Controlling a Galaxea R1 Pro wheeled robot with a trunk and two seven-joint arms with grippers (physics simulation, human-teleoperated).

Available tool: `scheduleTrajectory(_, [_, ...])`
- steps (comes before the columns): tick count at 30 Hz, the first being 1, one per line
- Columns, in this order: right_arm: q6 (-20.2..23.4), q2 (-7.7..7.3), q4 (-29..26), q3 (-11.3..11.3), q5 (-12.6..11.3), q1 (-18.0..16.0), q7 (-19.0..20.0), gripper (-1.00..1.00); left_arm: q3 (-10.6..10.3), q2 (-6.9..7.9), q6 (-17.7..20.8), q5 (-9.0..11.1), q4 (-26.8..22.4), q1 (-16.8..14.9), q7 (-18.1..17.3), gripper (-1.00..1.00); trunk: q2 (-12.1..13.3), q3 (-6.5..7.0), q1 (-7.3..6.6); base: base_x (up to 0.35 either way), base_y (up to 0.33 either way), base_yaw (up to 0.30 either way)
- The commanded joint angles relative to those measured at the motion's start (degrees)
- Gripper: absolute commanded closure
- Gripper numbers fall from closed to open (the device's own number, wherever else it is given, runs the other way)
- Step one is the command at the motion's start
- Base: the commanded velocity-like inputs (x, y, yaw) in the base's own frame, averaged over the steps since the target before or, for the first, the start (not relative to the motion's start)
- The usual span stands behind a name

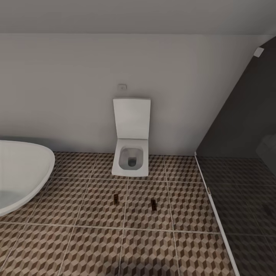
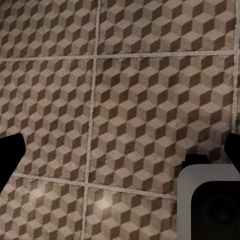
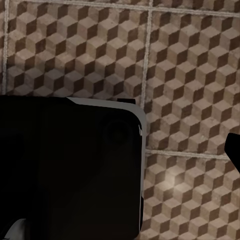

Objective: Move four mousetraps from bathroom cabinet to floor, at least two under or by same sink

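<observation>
Two mousetraps lie flat on the bathroom floor [image 1: 96, 245] in front of the toilet, one [image 1: 115, 197] to the left and one [image 1: 153, 204] to the right, about a tile apart. They look like small dark strips from here. The cabinet is out of view. My left gripper [image 2: 120, 150] hangs open over bare cube-patterned tiles, its dark fingertips [image 2: 10, 155] at the picture's two sides with nothing between them. My right gripper [image 3: 120, 155] also points down at the tiles, one fingertip [image 3: 234, 150] showing far out at the side, nothing held.
A white wall-hung toilet [image 1: 131, 155] with its lid up stands at the back wall. A large white oval basin [image 1: 19, 172] juts in from the left. A dark glass partition [image 1: 245, 126] with a white floor rail closes off the right. Part of my own base [image 3: 70, 170] shows below the right wrist.
</observation>
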Motion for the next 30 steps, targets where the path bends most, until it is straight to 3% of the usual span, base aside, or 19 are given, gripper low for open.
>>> scheduleTrajectory(1, [-0.2, -0.02, 0.1, 0.2, -0.2, 0.0, 0.2, -1.0, -0.5, -0.03, -0.3, 0.2, 0.2, -0.1, 0.2, -1.0, -0.1, -0.08, 0.03, 0.0, 0.0, 0.0])
scheduleTrajectory(30, [-0.2, -0.02, 0.1, 0.2, -0.2, 0.0, 0.2, -1.0, -0.5, -0.05, -0.3, 0.2, 0.2, -0.1, 0.2, -1.0, -0.1, -0.08, 0.03, 0.0, 0.0, 0.0])
